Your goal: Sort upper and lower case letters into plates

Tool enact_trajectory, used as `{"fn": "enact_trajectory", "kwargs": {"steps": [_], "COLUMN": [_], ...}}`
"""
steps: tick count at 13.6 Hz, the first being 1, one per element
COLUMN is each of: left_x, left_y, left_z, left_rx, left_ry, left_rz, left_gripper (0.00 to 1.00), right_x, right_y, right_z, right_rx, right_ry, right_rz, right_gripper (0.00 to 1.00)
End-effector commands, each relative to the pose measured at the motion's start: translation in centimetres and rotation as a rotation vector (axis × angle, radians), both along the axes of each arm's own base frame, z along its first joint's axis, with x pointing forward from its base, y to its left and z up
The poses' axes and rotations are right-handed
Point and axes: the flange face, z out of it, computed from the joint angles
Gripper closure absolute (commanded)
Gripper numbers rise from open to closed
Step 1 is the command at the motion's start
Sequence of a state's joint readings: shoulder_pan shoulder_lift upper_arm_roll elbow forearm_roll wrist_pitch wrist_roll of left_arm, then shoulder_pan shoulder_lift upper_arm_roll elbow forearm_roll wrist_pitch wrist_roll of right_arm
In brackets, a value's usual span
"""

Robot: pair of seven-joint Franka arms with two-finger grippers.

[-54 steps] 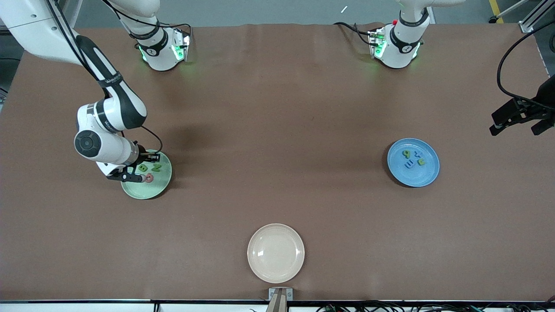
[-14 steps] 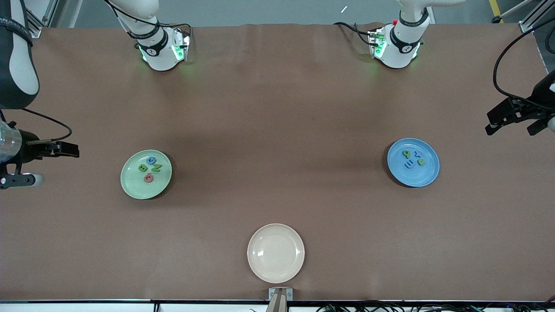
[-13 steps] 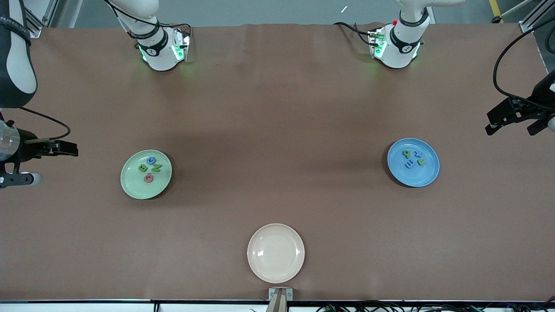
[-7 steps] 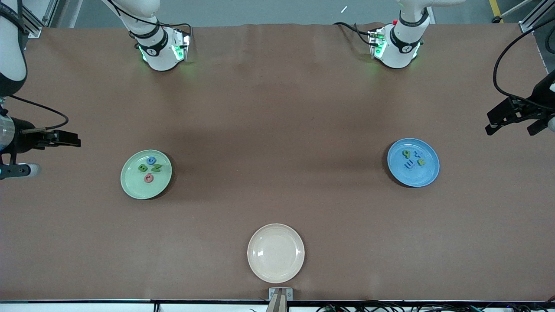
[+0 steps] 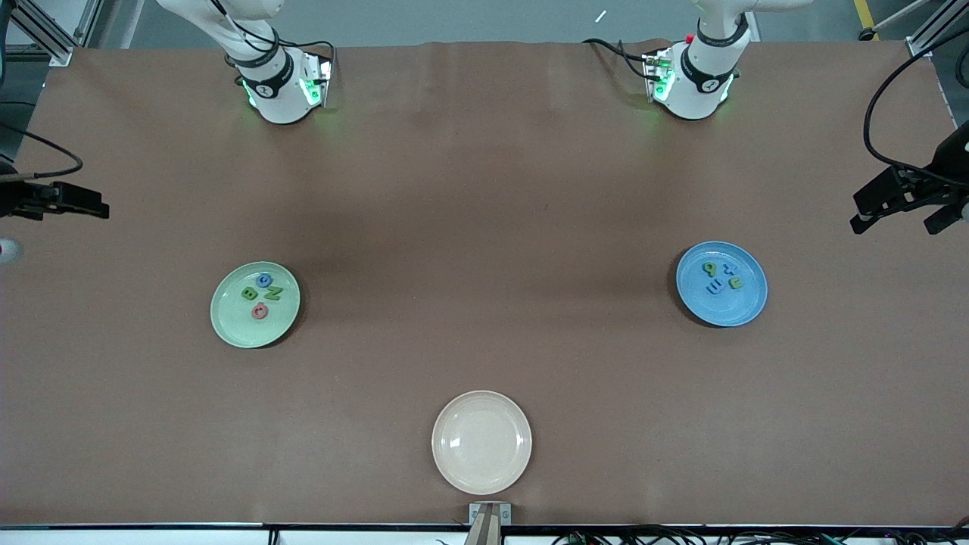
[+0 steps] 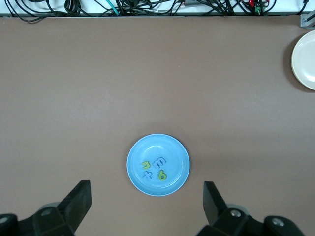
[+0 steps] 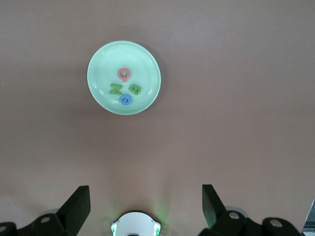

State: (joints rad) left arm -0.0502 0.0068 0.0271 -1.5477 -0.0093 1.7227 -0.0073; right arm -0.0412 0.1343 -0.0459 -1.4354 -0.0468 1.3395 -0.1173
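Note:
The pale green plate (image 5: 246, 329) (image 7: 102, 66) holds several letters: a blue G (image 5: 264, 280), a green B (image 5: 248, 294), a green N (image 5: 272, 293) and a pink Q (image 5: 260, 311) (image 7: 124, 74). Several letters lie in the blue plate (image 5: 727, 310) (image 6: 173, 183) too: a green q (image 5: 709, 267), a green u (image 6: 145, 165), a blue t (image 6: 147, 175) and a blue m (image 6: 160, 162). My right gripper (image 5: 49, 231) (image 7: 146, 206) hangs open and empty over its end of the table. My left gripper (image 5: 897, 225) (image 6: 146, 206) waits open and empty beside the blue plate.
A cream-white plate (image 5: 481, 442) (image 6: 306, 59) with nothing in it sits near the table's front edge. Both arm bases (image 5: 281, 87) (image 5: 693, 83) stand at the table's back edge. Cables (image 5: 882, 98) hang over the left arm's end.
My right gripper has drawn farther away from the pale green plate, out to the table's end. The left gripper has hardly shifted. Plates and letters lie as before.

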Motion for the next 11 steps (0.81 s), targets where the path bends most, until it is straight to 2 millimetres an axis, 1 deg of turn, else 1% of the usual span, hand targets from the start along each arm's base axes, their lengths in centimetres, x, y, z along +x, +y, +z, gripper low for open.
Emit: {"fn": "enact_trajectory", "kwargs": {"steps": [1, 3, 6, 10, 11], "left_x": [-0.6, -0.6, -0.6, -0.6, -0.6], "left_y": [0.3, 0.3, 0.2, 0.2, 0.2], "left_z": [0.7, 0.7, 0.7, 0.7, 0.7], "left_rx": [-0.008, -0.008, -0.007, -0.008, -0.008], "left_ry": [0.002, 0.002, 0.002, 0.002, 0.002], "left_rz": [-0.011, -0.012, -0.012, -0.012, -0.012], "left_gripper": [0.00, 0.00, 0.00, 0.00, 0.00], "right_x": [-2.8, -3.1, -3.2, -3.1, -3.0], "right_y": [-0.3, -0.8, -0.8, -1.0, -0.2], "right_z": [0.3, 0.8, 1.4, 2.0, 2.1], "right_rx": [0.019, 0.019, 0.020, 0.020, 0.021], "right_ry": [-0.016, -0.023, -0.034, -0.052, -0.055], "right_rz": [-0.005, -0.013, -0.012, -0.017, 0.000], "right_gripper": [0.00, 0.00, 0.00, 0.00, 0.00]}}
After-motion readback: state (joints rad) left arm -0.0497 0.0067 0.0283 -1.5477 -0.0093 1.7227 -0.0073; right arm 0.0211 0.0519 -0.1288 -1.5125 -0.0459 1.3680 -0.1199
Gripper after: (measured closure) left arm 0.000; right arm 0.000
